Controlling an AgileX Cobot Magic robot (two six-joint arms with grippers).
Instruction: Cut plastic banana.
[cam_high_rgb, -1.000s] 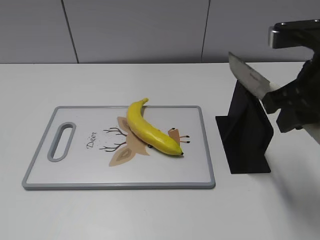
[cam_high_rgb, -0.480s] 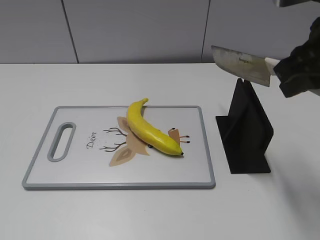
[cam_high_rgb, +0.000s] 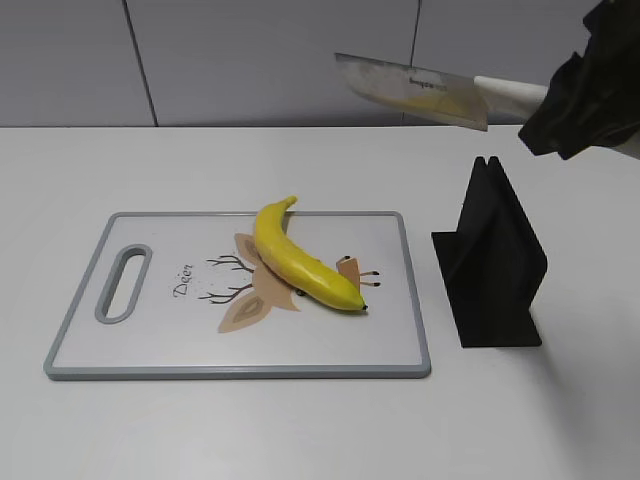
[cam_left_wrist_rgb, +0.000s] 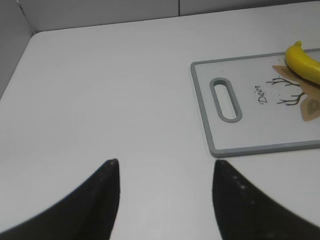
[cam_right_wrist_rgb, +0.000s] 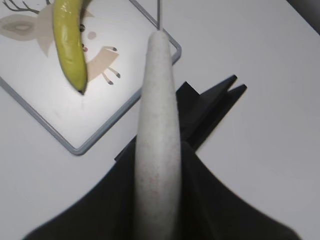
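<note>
The yellow plastic banana (cam_high_rgb: 298, 258) lies whole on the white cutting board (cam_high_rgb: 150, 345), near its middle; it also shows in the right wrist view (cam_right_wrist_rgb: 69, 42) and at the edge of the left wrist view (cam_left_wrist_rgb: 305, 62). My right gripper (cam_high_rgb: 575, 95) is shut on the white handle of a cleaver knife (cam_high_rgb: 415, 90), held high in the air, blade pointing left, up and to the right of the banana. In the right wrist view the handle (cam_right_wrist_rgb: 157, 130) sits between the jaws. My left gripper (cam_left_wrist_rgb: 165, 170) is open and empty over bare table left of the board (cam_left_wrist_rgb: 250, 147).
A black knife stand (cam_high_rgb: 492, 262) stands empty on the table right of the board, below the knife; it also shows in the right wrist view (cam_right_wrist_rgb: 210, 102). A grey wall runs behind the white table.
My right gripper has lifted the knife out of the black stand and carried it up and to the left, with the blade turning level. The banana and board have not moved.
</note>
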